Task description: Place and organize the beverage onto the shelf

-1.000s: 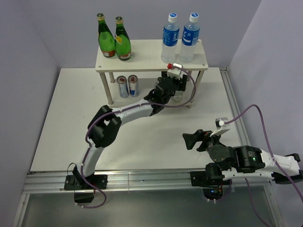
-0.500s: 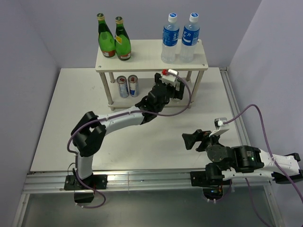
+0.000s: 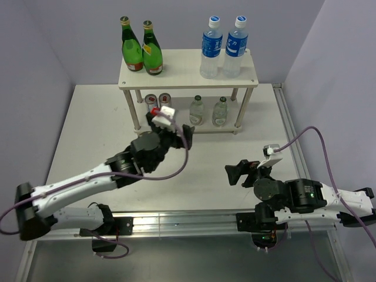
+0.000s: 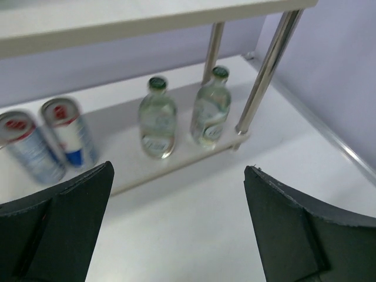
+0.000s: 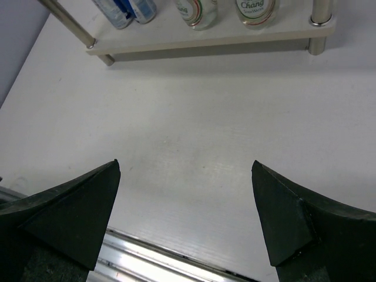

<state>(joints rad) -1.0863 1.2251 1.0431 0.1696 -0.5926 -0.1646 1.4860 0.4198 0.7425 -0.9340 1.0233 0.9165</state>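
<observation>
The shelf [image 3: 182, 67] stands at the back of the table. Its top board carries two green bottles [image 3: 133, 51] on the left and two blue-labelled water bottles [image 3: 211, 48] on the right. The lower tier [image 4: 117, 132] holds two cans [image 4: 67, 132] and two small clear glass bottles [image 4: 157, 120], all upright. My left gripper [image 3: 170, 124] hovers open and empty in front of the lower tier, facing it; nothing lies between its fingers [image 4: 59, 229]. My right gripper [image 3: 241, 171] is open and empty over the table's near right, its fingers [image 5: 70, 211] wide apart.
A metal rail [image 3: 176, 222] runs along the table's near edge. Lilac walls close the back and both sides. The shelf's slim legs [image 4: 267, 64] stand at its corners. White tabletop [image 5: 200, 129] lies between the right gripper and the shelf.
The left gripper opened and drew back from the shelf's lower tier toward the near left, leaving the right-hand glass bottle standing there. The right arm has barely moved.
</observation>
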